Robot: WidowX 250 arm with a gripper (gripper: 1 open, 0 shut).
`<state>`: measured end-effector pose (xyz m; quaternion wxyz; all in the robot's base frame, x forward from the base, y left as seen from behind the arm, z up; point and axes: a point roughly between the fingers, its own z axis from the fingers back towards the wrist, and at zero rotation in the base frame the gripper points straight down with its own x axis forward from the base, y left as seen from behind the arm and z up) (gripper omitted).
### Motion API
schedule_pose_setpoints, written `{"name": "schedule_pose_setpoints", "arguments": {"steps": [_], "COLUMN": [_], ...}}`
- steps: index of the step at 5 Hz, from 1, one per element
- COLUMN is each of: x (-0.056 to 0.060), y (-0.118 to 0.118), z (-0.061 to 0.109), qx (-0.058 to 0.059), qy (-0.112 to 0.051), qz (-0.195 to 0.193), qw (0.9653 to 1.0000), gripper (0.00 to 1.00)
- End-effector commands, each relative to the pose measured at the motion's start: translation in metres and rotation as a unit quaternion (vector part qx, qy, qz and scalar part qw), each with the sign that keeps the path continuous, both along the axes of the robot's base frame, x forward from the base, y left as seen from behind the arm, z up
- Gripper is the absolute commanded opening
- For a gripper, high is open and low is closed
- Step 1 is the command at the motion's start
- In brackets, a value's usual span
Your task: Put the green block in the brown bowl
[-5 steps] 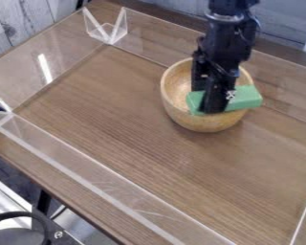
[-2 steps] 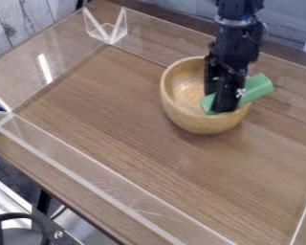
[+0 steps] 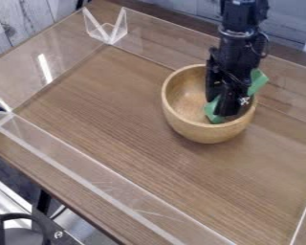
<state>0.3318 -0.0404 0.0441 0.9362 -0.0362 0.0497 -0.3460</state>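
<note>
We see a single black arm reaching down from the far right of the scene, its end effector [image 3: 228,96] pointing straight down into the right side of the brown bowl [image 3: 184,100]. The bowl sits on the right half of the wooden worktop [image 3: 104,124], its thick tan wall and pale inside plainly showing on the left, where nothing covers them.

The green block [image 3: 240,100] is clamped between the dark fingers [image 3: 221,88] of the end effector, so the end effector is gripping the block. The block is tilted: its lower end dips inside the bowl near the front wall, and its upper end rises up and to the right, over the bowl's right rim. We cannot tell whether the lower end touches the bowl's floor or wall, since the fingers hide that spot.

A low clear plastic wall [image 3: 66,163] runs around the worktop's edges, with a bright seam along the near left side. At the far left corner stands a small clear V-shaped bracket [image 3: 104,26], well apart from the bowl. Behind it we see pale boards.
</note>
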Motion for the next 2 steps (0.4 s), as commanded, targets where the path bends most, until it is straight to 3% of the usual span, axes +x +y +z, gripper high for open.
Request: {"name": "schedule_pose_setpoints", "arguments": {"steps": [1, 2], "x": [0.0067, 0.0076], "y": [-0.0045, -0.0072], "z": [0.0154, 0.0134], "qx": [0.015, 0.013], "qy": [-0.035, -0.04], "qz": [0.0, 0.006], "qw": [0.9993, 0.9991], "gripper": [0.0, 0.0]}}
